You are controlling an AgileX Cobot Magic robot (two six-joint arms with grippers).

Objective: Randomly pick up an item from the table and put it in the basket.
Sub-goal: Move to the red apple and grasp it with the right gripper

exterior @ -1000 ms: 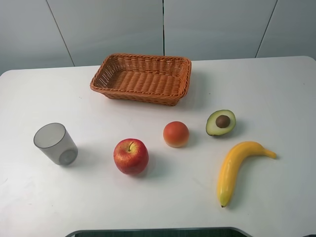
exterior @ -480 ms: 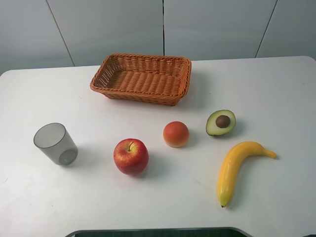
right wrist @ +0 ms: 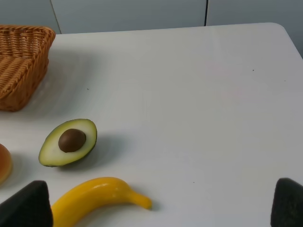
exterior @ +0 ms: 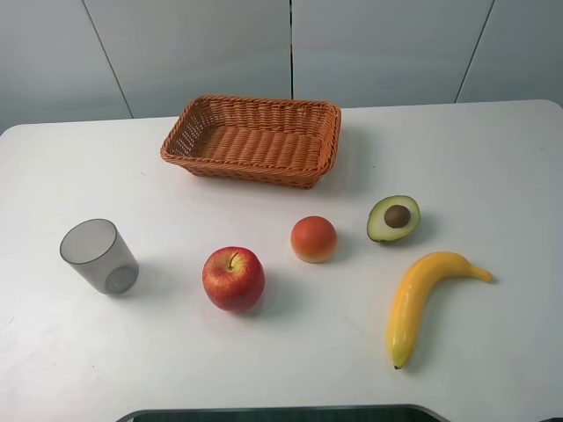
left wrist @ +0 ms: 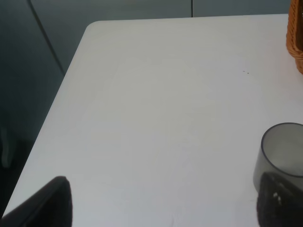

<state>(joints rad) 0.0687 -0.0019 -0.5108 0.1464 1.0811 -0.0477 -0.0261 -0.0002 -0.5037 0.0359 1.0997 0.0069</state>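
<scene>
The red apple (exterior: 233,278) with a short stem sits on the white table (exterior: 493,158), left of centre near the front. The orange-brown wicker basket (exterior: 255,104) stands empty at the back centre; its corner shows in the left wrist view (left wrist: 296,38) and the right wrist view (right wrist: 19,66). Neither arm shows in the exterior view. My left gripper (left wrist: 163,205) is open and empty above the table's left part, with the apple out of its view. My right gripper (right wrist: 156,208) is open and empty above the right part.
A grey translucent cup (exterior: 98,256) stands at the left, close to my left gripper (left wrist: 284,151). A small orange-red round fruit (exterior: 313,238), an avocado half (exterior: 393,218) and a yellow banana (exterior: 422,299) lie right of the apple.
</scene>
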